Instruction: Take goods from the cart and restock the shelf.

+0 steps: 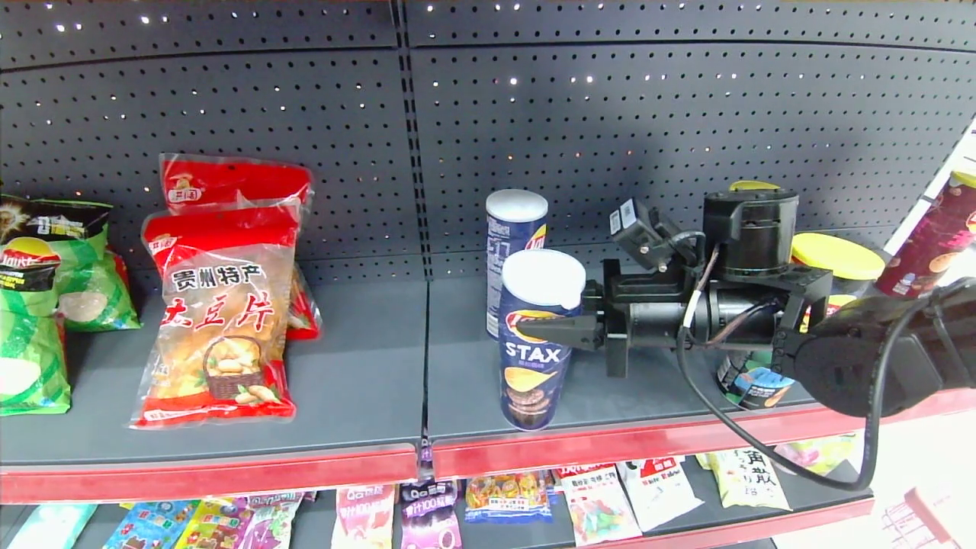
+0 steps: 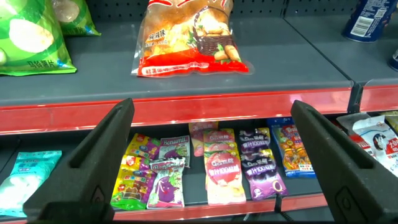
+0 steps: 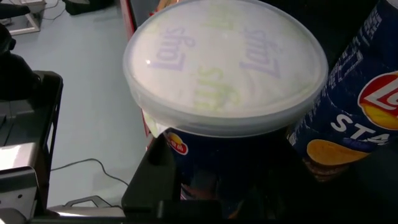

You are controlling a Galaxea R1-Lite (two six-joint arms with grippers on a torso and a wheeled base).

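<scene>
Gripping from the side, right gripper (image 1: 538, 326) is closed on the blue can (image 1: 534, 381), fingers across the upper body just under the lid (image 1: 543, 278). One finger shows on the front face; the other is hidden behind the tube. The right wrist view backs this up, with dark fingers either side below the lid rim.

The can is upright at the front of the shelf (image 1: 366, 396), close to the red lip (image 1: 610, 442). Its base looks down on the board or just above it, cannot tell which. A second can (image 1: 515, 229) of the same kind stands right behind it, near or touching.

Left gripper (image 2: 211, 109) is spread wide and holds nothing. It faces the shelf front lower down, with candy packs (image 2: 224, 165) on the tier below.

Handling, as a judgement:
- The can is light, with a stiff cardboard tube, a smooth, slightly slippery wrap and brittle chips inside.
- Moderate squeeze only, since hard pressure could dent the wall.
- Hold the tube body, not the lid, which is thin plastic and may pop off.
- It is tall and narrow, so it tips easily; let go only once the base is flat.

Further out, a red bag (image 1: 217, 328) is left of centre and green bags (image 1: 30, 305) are at far left. Yellow-lidded cans (image 1: 835, 255) sit behind the right arm.
</scene>
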